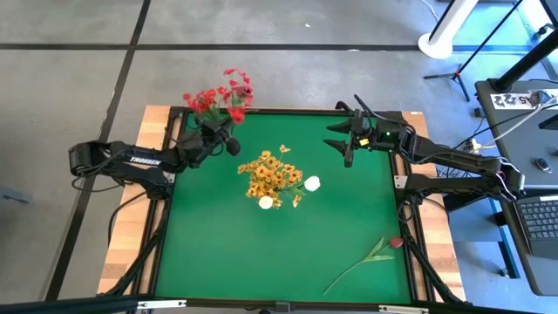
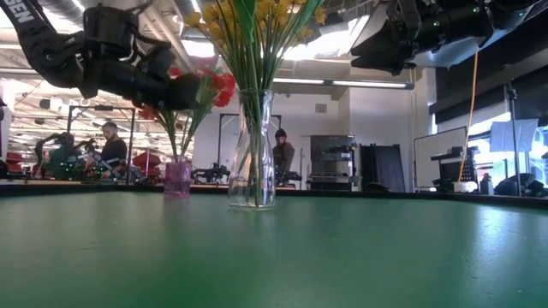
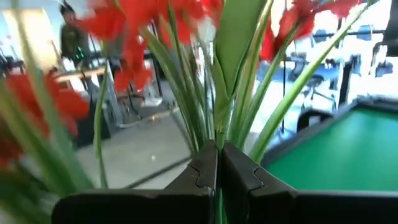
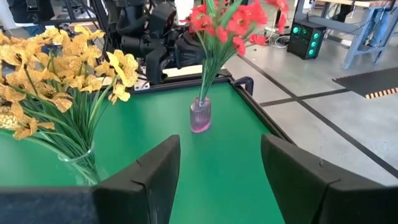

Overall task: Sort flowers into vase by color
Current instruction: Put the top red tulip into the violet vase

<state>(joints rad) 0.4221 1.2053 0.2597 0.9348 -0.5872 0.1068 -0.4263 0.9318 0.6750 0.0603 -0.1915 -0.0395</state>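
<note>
A wide workshop lies behind the green-topped desk [image 1: 288,253], with people at benches far off in the low view.

The left hand [image 3: 217,163] has its fingers pressed together on the single stem of a broad-leaved tulip among the red flowers [image 1: 220,98], pinching it above the small pink vase [image 4: 200,116] at the desk's far left corner. In the right wrist view the stems reach down into that vase, so the spray looks seated or nearly so.

Just beyond this hand, toward the desk's middle, stands the clear glass vase [image 2: 253,154] with the yellow-orange flowers [image 1: 272,174] and two white tulip buds [image 1: 311,183]. Well apart, near the front right edge, a dark pink rose bud [image 1: 395,242] lies flat on its stem.

The right hand [image 1: 347,138] hovers part open and empty over the far right of the desk.

The risks I judge:
- The pink vase is small and the spray tall and top-heavy; a sideways pull from the pinching hand could tip it off the corner.
- Letting go while the stem is off-centre could topple it.
- White buds share the yellow vase, so colours may stay mixed.

Writing: "TROSSEN" on the left arm [image 1: 131,160]; a tag off the desk reads roughly "3522", uncertain.
</note>
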